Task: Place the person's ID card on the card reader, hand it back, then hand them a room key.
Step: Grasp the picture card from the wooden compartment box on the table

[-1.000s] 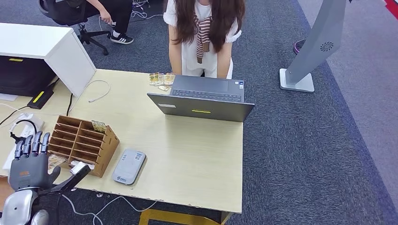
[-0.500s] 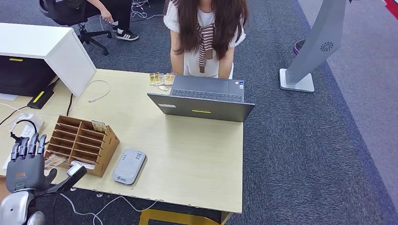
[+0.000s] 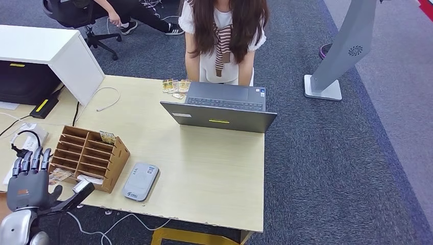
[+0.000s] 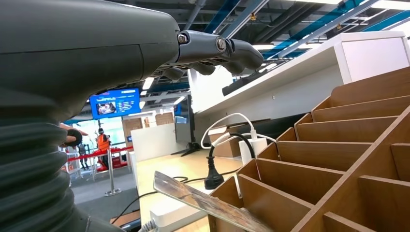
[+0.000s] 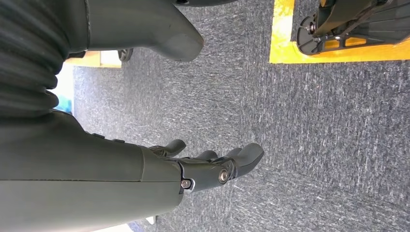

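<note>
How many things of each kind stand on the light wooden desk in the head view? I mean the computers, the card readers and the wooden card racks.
Open grey laptop: 1
Flat grey card reader: 1
Brown wooden card rack with slots: 1
Total: 3
All three stand on the light wooden desk.

— How's the light?
— Bright, even, from overhead; the laptop (image 3: 219, 109) casts a soft shadow on the desk (image 3: 204, 173).
— Sharpness?
— Head view crisp; the wrist views blur close up.
</note>
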Tool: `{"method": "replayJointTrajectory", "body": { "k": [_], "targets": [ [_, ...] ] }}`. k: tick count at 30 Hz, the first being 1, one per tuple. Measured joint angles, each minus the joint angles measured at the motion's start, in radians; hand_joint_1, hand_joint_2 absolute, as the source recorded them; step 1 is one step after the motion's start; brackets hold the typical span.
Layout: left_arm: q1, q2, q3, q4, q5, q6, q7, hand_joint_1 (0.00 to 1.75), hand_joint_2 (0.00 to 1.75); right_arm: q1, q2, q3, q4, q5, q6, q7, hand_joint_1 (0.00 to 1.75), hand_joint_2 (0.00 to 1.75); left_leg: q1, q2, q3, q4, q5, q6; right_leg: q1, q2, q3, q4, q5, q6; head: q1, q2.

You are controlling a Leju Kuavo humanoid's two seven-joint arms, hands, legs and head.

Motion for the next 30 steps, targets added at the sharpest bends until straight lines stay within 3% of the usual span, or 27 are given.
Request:
{"method": "replayJointTrajectory", "body": {
  "k": [20,24,30],
  "targets": [
    [0.003,-0.004,0.000,0.000,0.001,-0.008,0.000,0.00,1.75,0.000,0.000,0.000,0.000,0.000,0.000,-0.002,0.00,1.75,0.000,0.000,0.000,0.000,0.000,0.000,0.000,0.000,0.000,0.000,0.000,0.000,0.000,0.000],
    [0.003,-0.004,0.000,0.000,0.001,-0.009,0.000,1.75,1.75,0.000,0.000,0.000,0.000,0.000,-0.001,-0.002,0.00,1.75,0.000,0.000,0.000,0.000,0.000,0.000,0.000,0.000,0.000,0.000,0.000,0.000,0.000,0.000],
    [0.002,-0.006,0.000,0.002,0.006,-0.020,-0.003,1.75,1.75,0.000,0.000,0.000,0.000,0.000,-0.001,-0.002,0.00,1.75,0.000,0.000,0.000,0.000,0.000,0.000,0.000,0.000,0.000,0.000,0.000,0.000,0.000,0.000]
  ]
}}
